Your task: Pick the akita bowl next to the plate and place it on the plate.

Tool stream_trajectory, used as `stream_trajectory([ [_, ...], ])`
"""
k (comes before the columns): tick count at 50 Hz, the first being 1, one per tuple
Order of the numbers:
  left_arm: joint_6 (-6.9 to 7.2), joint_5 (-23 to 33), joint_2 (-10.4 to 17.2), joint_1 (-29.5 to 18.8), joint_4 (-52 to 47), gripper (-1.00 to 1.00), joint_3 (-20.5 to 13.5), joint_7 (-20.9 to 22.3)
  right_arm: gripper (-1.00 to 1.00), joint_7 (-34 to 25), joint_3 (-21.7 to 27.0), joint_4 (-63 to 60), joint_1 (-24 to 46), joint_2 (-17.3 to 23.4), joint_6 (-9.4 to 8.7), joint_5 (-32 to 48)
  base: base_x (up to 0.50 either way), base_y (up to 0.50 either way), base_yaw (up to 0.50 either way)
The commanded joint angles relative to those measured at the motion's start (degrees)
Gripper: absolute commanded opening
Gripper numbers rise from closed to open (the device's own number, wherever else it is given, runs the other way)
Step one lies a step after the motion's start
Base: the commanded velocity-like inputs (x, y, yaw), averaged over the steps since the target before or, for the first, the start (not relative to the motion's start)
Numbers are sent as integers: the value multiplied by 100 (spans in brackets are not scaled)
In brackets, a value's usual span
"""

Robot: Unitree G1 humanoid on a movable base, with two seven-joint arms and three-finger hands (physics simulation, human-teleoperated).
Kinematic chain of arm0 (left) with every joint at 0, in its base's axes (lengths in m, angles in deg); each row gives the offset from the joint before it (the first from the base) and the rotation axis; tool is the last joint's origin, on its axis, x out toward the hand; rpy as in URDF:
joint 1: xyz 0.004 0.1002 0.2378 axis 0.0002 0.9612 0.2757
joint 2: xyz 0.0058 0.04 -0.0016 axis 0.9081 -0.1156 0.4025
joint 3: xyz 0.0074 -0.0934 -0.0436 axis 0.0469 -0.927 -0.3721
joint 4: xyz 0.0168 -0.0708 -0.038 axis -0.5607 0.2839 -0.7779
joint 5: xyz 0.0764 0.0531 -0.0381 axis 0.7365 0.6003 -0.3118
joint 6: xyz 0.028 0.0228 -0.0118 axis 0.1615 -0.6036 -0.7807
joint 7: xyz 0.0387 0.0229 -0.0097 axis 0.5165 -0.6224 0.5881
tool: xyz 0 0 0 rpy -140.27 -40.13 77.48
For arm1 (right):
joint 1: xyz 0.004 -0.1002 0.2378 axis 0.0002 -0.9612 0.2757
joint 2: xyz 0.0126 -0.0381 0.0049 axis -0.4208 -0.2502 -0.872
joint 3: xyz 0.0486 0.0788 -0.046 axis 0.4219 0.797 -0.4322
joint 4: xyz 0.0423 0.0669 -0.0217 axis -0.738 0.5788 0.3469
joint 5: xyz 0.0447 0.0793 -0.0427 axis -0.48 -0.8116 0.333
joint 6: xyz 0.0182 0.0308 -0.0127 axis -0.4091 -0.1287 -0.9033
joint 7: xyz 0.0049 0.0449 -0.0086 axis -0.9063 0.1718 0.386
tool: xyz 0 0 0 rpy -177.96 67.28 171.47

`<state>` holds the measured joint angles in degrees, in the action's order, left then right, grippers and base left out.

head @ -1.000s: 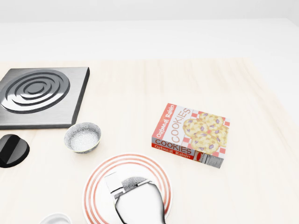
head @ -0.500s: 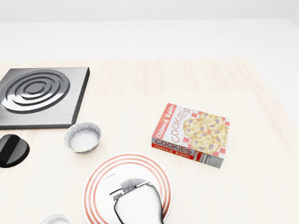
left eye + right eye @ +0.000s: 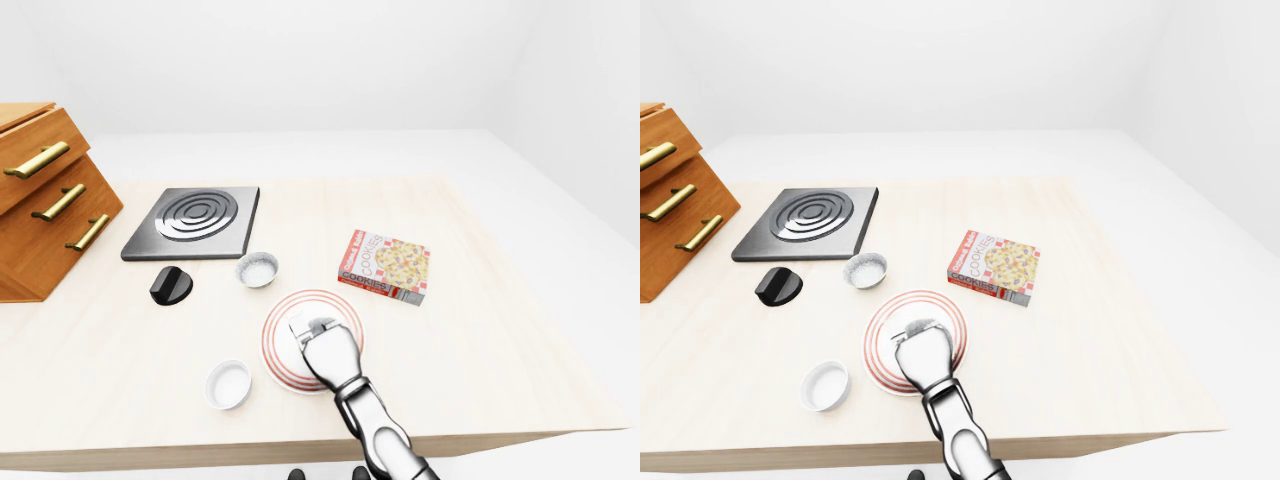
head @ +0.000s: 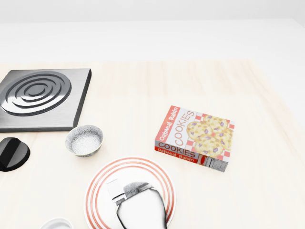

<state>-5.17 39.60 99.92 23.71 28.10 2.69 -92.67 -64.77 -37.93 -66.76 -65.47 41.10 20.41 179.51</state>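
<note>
Right hand [image 4: 136, 191] slipping slightly lower over plate [image 4: 164, 183] than a second ago; everything else sitting unchanged. Eye views showing more than head view: wooden drawer chest [image 3: 40, 200] at left, whole white bowl [image 3: 228, 384] near table [image 3: 480, 350] edge, silvery forearm reaching in from bottom. Head view cropping these. Hand hovering above plate centre, holding a speckled bowl; finger spread hard to tell. Another speckled bowl [image 4: 84, 140] sitting just beside plate, upper left, near stove plate [image 4: 43, 98] and black knob [image 4: 12, 153]. Cookie box [image 4: 195, 138] lying right of plate.
</note>
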Motion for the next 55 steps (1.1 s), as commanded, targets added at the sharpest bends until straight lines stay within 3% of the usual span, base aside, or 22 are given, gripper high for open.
stream_trajectory([
  [1, 0, 0, -1, -5, 14, 100, -1, 5, 75, -209, -60, -346, -81, 21, -31, 234, 0, 0, 0],
  [2, 0, -5, 4, -2, 23, 100, -8, 8, 100, -304, -81, -444, -119, 45, -31, 240, 0, 0, 0],
  [19, 0, -39, 48, 0, 176, 100, -1, 18, 100, -572, -159, -668, -138, 65, -31, 283, 0, 0, 0],
  [36, 0, -83, 21, 24, 55, 100, -48, 3, 100, -1302, -357, -1534, -491, 283, -31, 456, 0, 0, 0],
  [46, 0, -94, 30, 21, 100, 100, -38, 6, 100, -2229, -323, -2587, -612, 446, -31, 619, 0, 0, 0],
  [49, 0, -101, 25, 21, 97, 100, -31, 0, 100, -3010, -411, -3513, -634, 468, -31, 806, 0, 0, 0],
  [55, 0, -122, 27, 44, 39, 100, -76, -2, 100, -3610, -436, -4197, -569, 400, 37, 947, 0, 0, 0],
])
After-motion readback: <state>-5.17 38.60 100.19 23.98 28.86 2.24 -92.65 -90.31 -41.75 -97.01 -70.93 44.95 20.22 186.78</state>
